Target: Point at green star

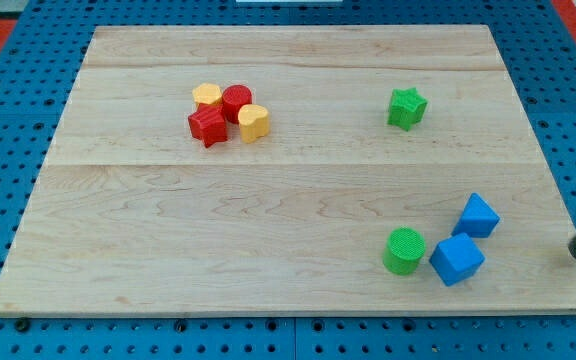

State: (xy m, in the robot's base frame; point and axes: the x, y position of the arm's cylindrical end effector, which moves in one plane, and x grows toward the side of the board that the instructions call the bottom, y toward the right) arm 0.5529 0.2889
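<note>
The green star (406,107) lies well up and to the view's left of my tip (575,251), apart from every other block. My tip, a bare rod touching nothing, sits at the board's (268,240) right edge. Just left of it lie a blue cube, a blue triangular prism and a green cylinder (404,250). Far left clusters a red star (207,126), red cylinder (236,101), yellow heart (253,122) and another yellow block (207,96).

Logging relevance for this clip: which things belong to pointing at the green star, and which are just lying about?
Job:
green star
my tip, at the view's right edge, beside the blue blocks

Lying about:
green cylinder
blue cube and blue triangular prism
red and yellow cluster
</note>
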